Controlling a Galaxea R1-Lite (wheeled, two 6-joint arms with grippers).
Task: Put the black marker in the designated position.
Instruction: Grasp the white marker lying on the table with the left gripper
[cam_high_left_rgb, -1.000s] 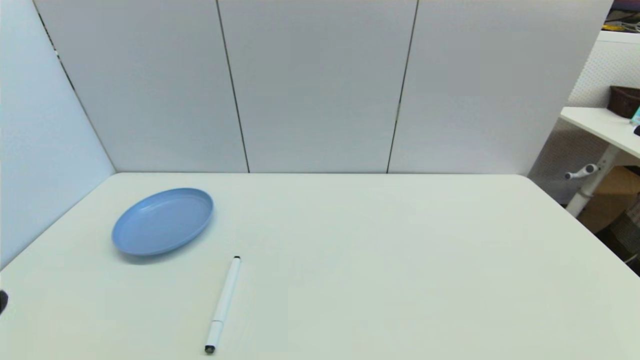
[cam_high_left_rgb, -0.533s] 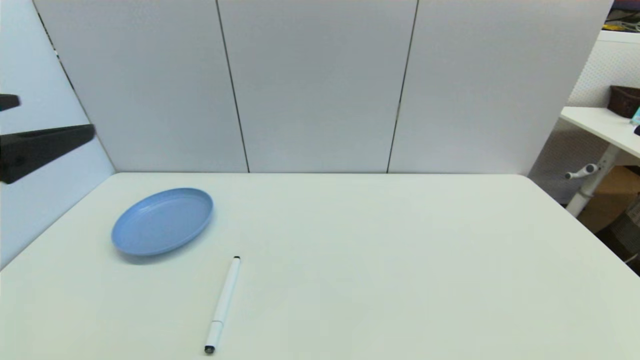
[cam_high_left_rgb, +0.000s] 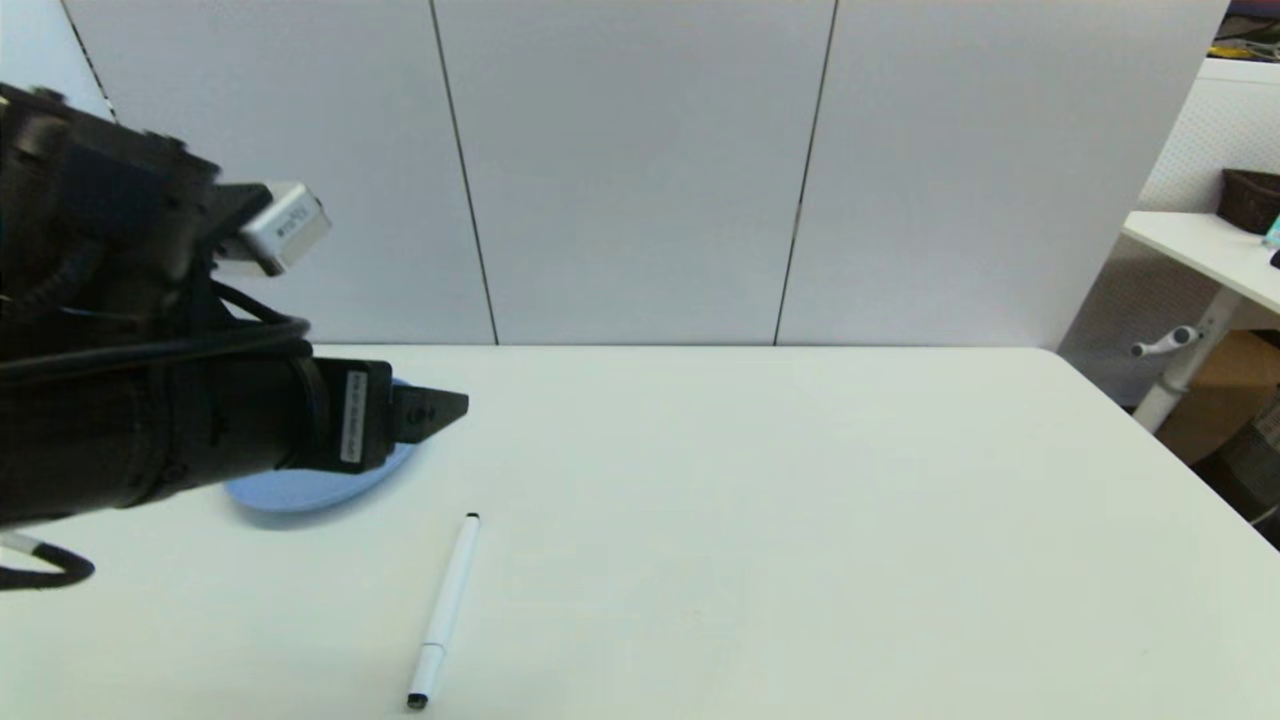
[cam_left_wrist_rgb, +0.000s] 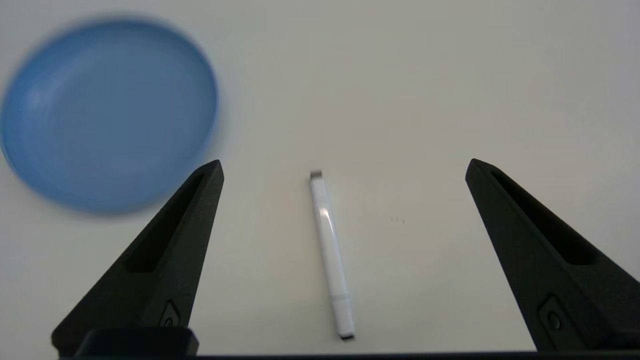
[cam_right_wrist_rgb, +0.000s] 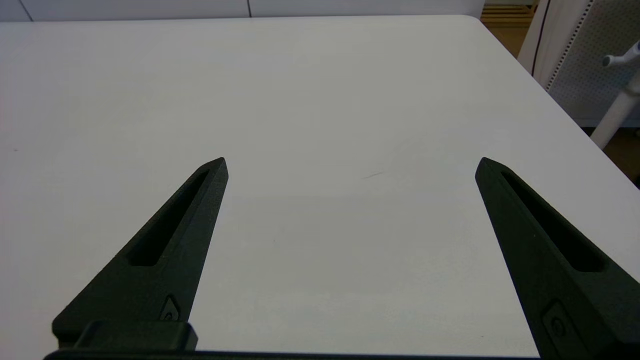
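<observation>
The black marker (cam_high_left_rgb: 446, 605), white-barrelled with black tips, lies flat near the table's front edge, to the front right of the blue plate (cam_high_left_rgb: 290, 492). My left gripper (cam_high_left_rgb: 440, 408) hangs high above the plate's right rim, well above the table. The left wrist view shows it open (cam_left_wrist_rgb: 345, 162), looking down on the marker (cam_left_wrist_rgb: 329, 250) between its wide-spread fingers, far from touching it. My right gripper (cam_right_wrist_rgb: 350, 160) is open and empty over bare tabletop on the right side, outside the head view. The designated position has no mark I can see on the white table (cam_high_left_rgb: 760, 500).
My left arm hides most of the blue plate (cam_left_wrist_rgb: 107, 110) in the head view. White panels wall off the back and left of the table. Beyond the right table edge stand a second desk (cam_high_left_rgb: 1200, 250) and a cardboard box (cam_high_left_rgb: 1225, 395).
My left arm has swung in from the left edge and now reaches over the plate, covering most of it. The marker and plate have not moved.
</observation>
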